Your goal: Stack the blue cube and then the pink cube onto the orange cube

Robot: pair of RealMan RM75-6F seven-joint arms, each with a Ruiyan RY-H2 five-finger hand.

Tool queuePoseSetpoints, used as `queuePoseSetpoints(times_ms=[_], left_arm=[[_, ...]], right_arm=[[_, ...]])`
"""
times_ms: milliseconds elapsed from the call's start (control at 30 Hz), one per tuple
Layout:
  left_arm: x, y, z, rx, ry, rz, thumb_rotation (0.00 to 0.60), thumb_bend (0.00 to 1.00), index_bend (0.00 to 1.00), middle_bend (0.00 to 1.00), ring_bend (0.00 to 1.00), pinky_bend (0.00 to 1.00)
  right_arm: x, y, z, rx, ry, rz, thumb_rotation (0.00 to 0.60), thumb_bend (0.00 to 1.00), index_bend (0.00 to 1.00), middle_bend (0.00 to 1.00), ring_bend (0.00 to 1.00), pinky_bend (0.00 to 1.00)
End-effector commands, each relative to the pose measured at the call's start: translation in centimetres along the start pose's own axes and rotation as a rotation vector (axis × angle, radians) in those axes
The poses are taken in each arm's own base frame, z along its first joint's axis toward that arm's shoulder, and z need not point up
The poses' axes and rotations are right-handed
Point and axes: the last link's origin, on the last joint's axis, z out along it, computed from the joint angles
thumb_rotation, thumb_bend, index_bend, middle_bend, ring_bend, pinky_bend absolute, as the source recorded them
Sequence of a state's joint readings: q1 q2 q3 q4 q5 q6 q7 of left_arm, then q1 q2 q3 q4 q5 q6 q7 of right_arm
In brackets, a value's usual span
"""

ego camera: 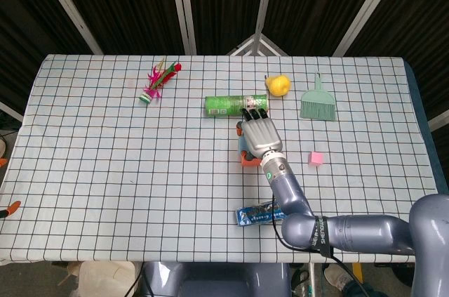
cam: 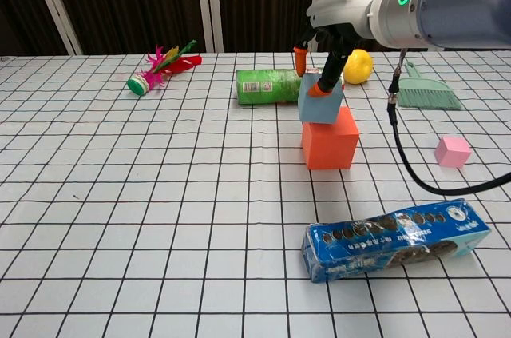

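On the checked counter [cam: 120, 194], my right hand [ego camera: 261, 133] held the blue cube [cam: 320, 104] in its fingers [cam: 326, 87], tilted against the orange cube [cam: 329, 140]; the pink cube [cam: 453, 151] sat well apart.

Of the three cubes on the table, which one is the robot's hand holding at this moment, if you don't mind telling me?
The blue cube: the right hand grips it, tilted, at the orange cube. The small pink cube sits alone, off to the side.
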State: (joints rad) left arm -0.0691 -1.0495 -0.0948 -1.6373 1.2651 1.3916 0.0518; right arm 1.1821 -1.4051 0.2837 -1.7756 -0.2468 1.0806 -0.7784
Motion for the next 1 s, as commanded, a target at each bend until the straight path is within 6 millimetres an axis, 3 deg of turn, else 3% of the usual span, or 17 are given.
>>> queuePoseSetpoints(times_ms=[33,1000], left_arm=[[0.0,0.0,-0.1,0.001,0.002,0.001,0.6,0.2,0.17,0.0,0.0,0.02],[-0.2,0.2,0.0,0.016,0.005,0.024,0.6,0.2,0.17,0.0,0.0,0.02]], right_arm=[[0.0,0.1,0.0,0.025,0.002,0.004,0.6,0.39,0.46,0.08,0.09,0.06],[0.6,1.7,1.1,0.111,-0.003,-0.003,0.6,0.39,0.46,0.08,0.09,0.06]])
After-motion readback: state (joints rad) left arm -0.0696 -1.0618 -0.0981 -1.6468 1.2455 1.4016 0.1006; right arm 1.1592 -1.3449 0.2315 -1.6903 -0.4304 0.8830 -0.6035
